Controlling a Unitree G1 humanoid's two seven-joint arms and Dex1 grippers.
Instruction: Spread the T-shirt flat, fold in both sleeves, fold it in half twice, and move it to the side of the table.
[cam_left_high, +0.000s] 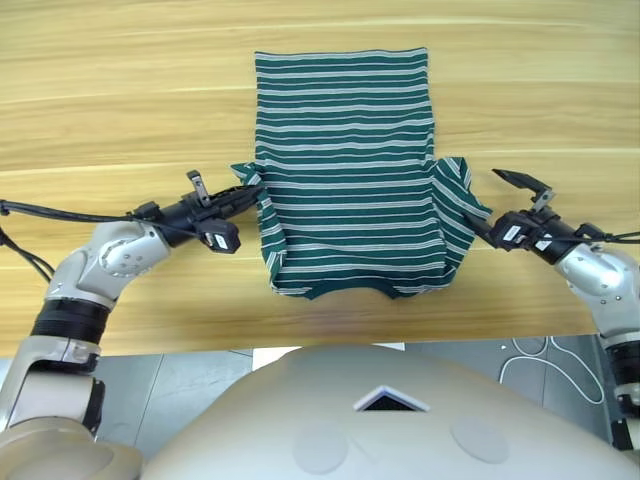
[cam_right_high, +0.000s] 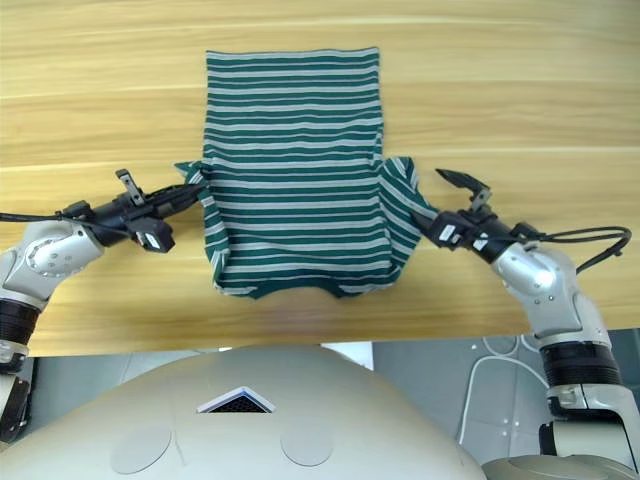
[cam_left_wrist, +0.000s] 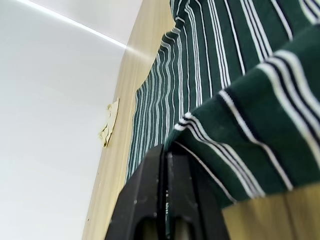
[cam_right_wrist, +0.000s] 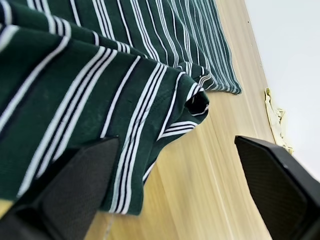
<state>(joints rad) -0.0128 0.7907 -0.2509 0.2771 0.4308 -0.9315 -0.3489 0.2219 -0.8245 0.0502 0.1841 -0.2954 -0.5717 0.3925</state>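
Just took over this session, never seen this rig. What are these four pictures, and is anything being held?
It is a humanoid robot with two arms, each ending in a two-finger gripper. The two wide pictures look down from its head onto a wooden table; the two close ones come from wrist cameras. A green striped T-shirt lies on the table, sleeves sticking out. The left gripper is shut on the left sleeve at its edge. The right gripper is open at the right sleeve, clamping nothing.
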